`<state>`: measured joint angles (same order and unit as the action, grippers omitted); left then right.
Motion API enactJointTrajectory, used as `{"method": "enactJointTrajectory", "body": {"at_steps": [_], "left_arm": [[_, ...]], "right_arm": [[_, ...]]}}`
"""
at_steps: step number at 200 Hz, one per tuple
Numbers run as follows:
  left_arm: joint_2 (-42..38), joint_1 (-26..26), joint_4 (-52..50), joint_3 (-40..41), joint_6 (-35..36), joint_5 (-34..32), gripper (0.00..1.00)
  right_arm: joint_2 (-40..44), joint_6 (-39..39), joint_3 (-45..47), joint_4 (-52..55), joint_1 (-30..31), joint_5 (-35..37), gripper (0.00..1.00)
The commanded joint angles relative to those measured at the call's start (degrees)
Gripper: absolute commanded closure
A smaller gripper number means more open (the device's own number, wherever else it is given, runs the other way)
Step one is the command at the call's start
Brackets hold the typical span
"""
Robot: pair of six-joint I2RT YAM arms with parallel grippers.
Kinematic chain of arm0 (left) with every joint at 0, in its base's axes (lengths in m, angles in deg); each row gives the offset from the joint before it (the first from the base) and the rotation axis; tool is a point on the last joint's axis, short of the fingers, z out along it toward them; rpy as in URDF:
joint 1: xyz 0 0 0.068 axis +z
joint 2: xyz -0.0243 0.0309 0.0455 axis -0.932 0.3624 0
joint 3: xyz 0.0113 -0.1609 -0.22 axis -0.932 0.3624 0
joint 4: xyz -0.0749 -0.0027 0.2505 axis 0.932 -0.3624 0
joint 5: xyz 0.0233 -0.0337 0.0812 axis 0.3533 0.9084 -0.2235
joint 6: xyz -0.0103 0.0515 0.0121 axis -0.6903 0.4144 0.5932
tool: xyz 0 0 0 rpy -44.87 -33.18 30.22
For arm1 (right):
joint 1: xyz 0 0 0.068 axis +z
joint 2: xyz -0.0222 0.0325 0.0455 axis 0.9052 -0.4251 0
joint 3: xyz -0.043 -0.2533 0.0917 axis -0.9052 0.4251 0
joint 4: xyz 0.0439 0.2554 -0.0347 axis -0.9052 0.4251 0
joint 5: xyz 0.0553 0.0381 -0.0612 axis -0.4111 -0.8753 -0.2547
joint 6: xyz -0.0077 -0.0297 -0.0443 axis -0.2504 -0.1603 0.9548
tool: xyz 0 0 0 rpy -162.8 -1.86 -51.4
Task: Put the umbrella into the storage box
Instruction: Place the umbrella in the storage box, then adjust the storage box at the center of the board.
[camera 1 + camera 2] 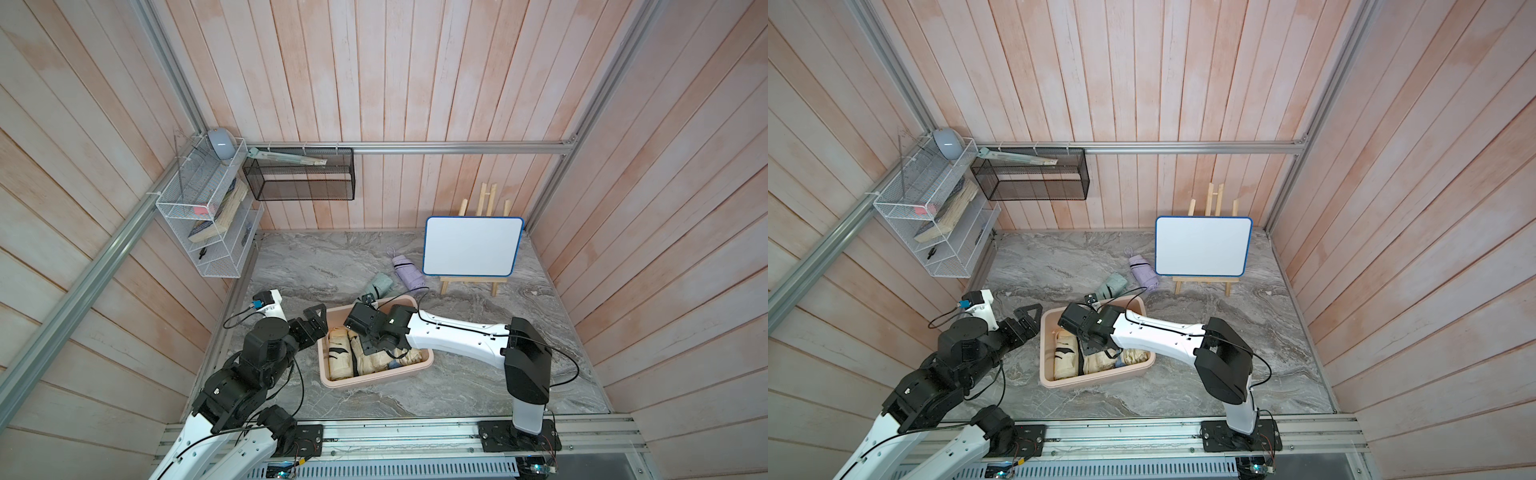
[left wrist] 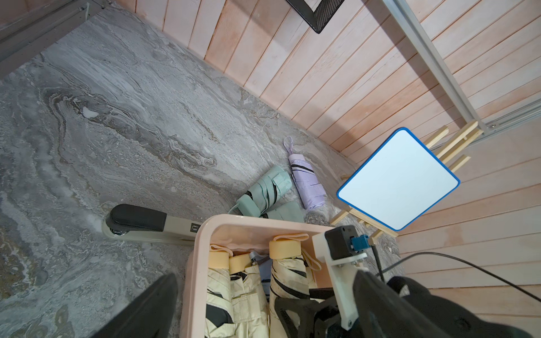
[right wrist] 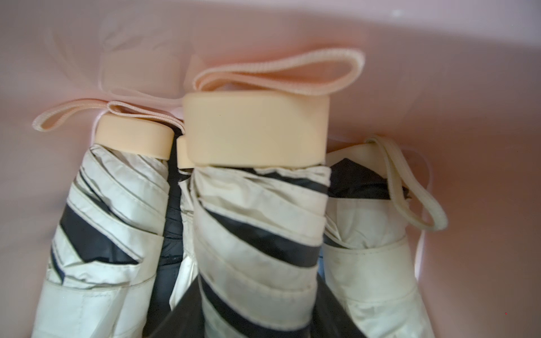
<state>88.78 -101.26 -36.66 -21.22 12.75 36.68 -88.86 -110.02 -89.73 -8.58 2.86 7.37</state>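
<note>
The pale pink storage box [image 1: 374, 380] [image 1: 1096, 382] [image 2: 202, 234] stands on the marble table and holds several folded cream umbrellas with black stripes. My right gripper [image 1: 372, 347] [image 1: 1090, 345] [image 3: 257, 316] reaches down into it. Its dark fingers press both sides of one cream umbrella [image 3: 257, 228], whose handle touches the box's end wall [image 3: 439, 87]. My left gripper [image 1: 318, 318] [image 1: 1027, 318] [image 2: 269, 310] stands open by the box's left rim and holds nothing. A green umbrella [image 1: 380, 284] [image 2: 263, 193] and a lilac umbrella [image 1: 405, 270] [image 2: 307, 184] lie on the table beyond the box.
A whiteboard on a wooden easel [image 1: 473, 245] stands at the back right. A white wire rack [image 1: 208, 216] and a black mesh basket [image 1: 299, 174] hang on the walls. A beige bar with a black grip [image 2: 137, 222] lies beside the box's left wall.
</note>
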Motion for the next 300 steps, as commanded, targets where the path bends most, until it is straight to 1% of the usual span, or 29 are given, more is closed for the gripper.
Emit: {"method": "enactJointTrajectory", "body": {"at_steps": [1,10,33,56,82,112,129,150,164,184,225,240,253,270,282,300], "left_arm": [[0.92,0.27,0.11,0.41,0.40,1.13,0.00],[1.79,0.30,0.12,-0.07,1.03,1.40,0.00],[3.74,0.27,0.14,-1.10,2.39,1.34,0.00],[4.73,0.26,0.92,-1.47,2.69,0.64,0.00],[6.32,0.26,2.17,-2.21,3.85,0.37,0.00],[8.85,0.28,4.50,-3.55,6.80,-0.25,0.00],[10.72,0.26,6.56,-4.51,9.21,-0.16,0.00],[13.31,0.39,9.53,-5.49,11.61,0.19,0.00],[15.14,0.35,11.49,-5.82,12.29,0.61,0.00],[18.23,0.84,11.84,-6.97,13.10,2.26,0.00],[23.61,2.13,-1.50,-12.19,16.32,6.46,0.00],[24.27,2.42,-2.91,-12.47,17.52,7.47,0.00],[25.96,3.67,-2.64,-13.46,17.42,8.06,0.00],[30.57,5.06,-1.39,-16.29,15.81,8.92,0.01],[35.49,5.30,-0.24,-19.12,14.56,9.60,0.02],[43.26,5.28,1.05,-23.84,13.71,12.28,0.05]], "right_arm": [[-1.58,-1.27,1.40,-0.35,-0.20,0.22,0.43],[-1.47,-1.27,1.69,-0.66,-0.20,0.36,0.40],[-0.88,-0.86,1.57,-0.98,-0.17,1.05,0.28],[0.93,1.18,-0.03,-0.86,-0.16,1.62,0.16],[5.53,5.23,-1.32,-2.36,-0.03,2.05,0.11],[14.02,10.40,1.15,-7.31,0.04,3.34,0.10],[18.75,12.59,3.22,-10.19,-1.17,3.25,0.10],[23.05,12.91,4.70,-11.72,-5.32,2.78,0.11],[24.81,15.08,5.82,-12.88,-8.44,1.75,0.13],[25.90,17.90,6.52,-12.02,-12.63,1.32,0.13],[27.27,21.89,9.94,-12.71,-19.81,-3.54,0.14],[27.01,22.35,10.81,-13.58,-22.37,-5.27,0.14],[26.88,22.65,11.35,-14.83,-24.35,-6.90,0.14],[26.58,23.86,12.16,-16.13,-26.36,-7.67,0.15],[26.16,24.75,12.60,-16.66,-27.86,-8.86,0.15],[25.37,26.65,12.45,-16.65,-30.03,-9.79,0.16]]}}
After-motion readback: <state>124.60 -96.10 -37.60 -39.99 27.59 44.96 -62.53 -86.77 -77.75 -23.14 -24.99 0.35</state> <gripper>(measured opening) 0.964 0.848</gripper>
